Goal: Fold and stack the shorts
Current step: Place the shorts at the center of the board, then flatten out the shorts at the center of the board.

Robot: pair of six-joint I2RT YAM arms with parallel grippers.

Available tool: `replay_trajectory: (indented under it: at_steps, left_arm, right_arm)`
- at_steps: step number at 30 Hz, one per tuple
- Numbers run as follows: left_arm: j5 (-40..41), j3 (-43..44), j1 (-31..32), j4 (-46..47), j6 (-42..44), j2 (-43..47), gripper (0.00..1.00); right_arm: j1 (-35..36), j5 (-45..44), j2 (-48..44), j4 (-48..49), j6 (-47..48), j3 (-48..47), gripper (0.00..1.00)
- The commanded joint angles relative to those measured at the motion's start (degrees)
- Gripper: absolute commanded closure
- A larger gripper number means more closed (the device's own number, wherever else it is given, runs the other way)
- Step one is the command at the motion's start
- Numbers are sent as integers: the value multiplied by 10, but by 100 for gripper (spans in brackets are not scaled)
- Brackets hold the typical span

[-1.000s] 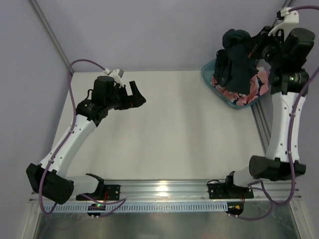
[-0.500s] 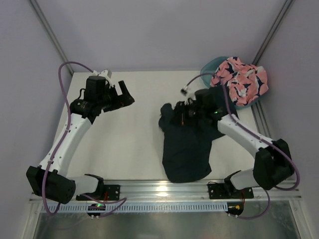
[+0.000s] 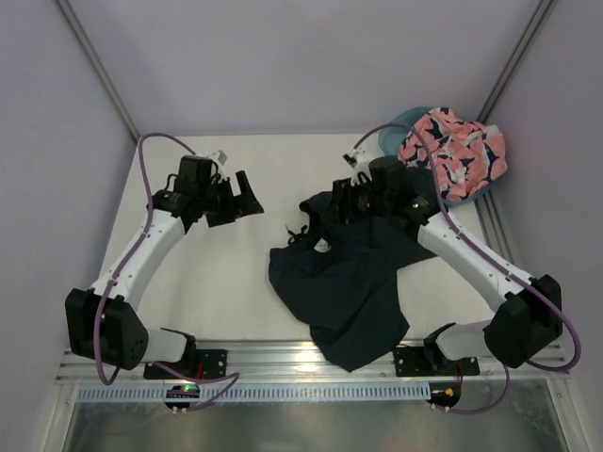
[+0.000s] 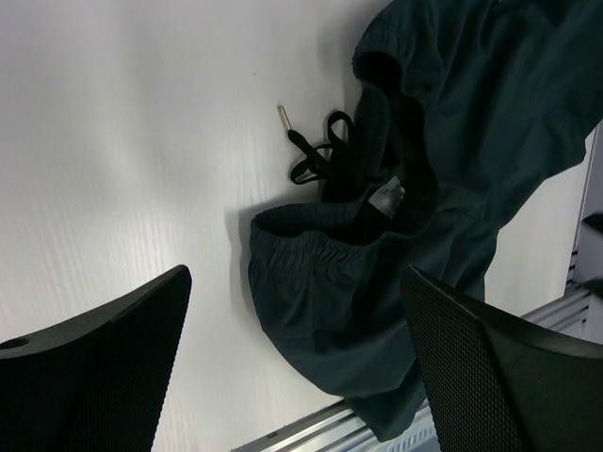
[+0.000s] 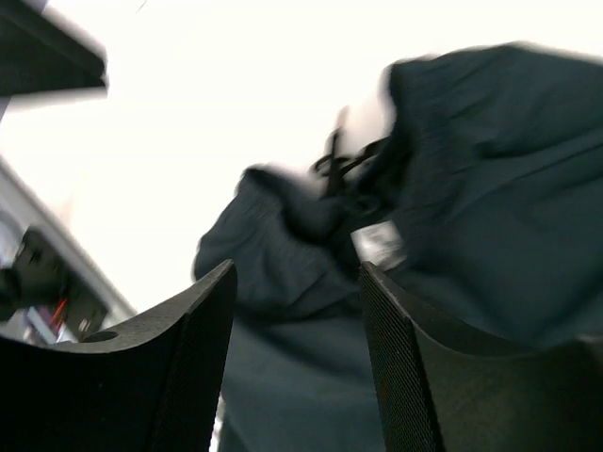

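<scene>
Two pairs of shorts are in front of me. The plain dark navy cloth shorts (image 3: pixel 349 282) lie in a crumpled heap on the flat white table (image 3: pixel 207 273), near the middle and a bit to my right. Their near end reaches the shiny metal rail (image 3: pixel 283 356) at my edge of the table. The stretchy waistband (image 4: pixel 311 250) faces my left arm. A thin black drawstring (image 4: pixel 316 151) lies on the table just beside it, and a small white label (image 4: pixel 386 198) shows inside.

The salmon pink shorts with navy and white shapes (image 3: pixel 452 151) sit piled on top of the see-through teal plastic tub (image 3: pixel 396 127) in the far right corner, right next to the dark pair.

My left gripper (image 3: pixel 247 200) hangs above the bare table just left of the dark shorts. Its fingers are spread wide and hold nothing.

My right gripper (image 3: pixel 341 202) is over the far edge of the dark shorts. Its fingers are apart, with no cloth between them. That wrist picture is blurry, so I cannot tell if the fingers touch the cloth below.
</scene>
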State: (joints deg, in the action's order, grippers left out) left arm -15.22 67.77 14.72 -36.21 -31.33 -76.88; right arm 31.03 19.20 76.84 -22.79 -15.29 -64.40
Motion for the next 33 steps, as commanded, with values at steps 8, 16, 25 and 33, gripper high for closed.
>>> replay_trajectory:
  at_steps: [8,16,25,33]
  left_arm:
    - [-65,-94,52,97,-11,-65,8]
    - [-82,-110,63,172,-37,-129,9]
    - [-63,-103,74,191,-41,-187,12]
    - [-81,-102,75,227,-53,-216,18]
  right_arm:
    - [-79,-2,258,-44,81,-229,43]
    - [-48,-6,359,-53,83,-326,37]
    - [11,-128,420,-81,88,-355,31]
    - [28,-212,440,-84,84,-352,26]
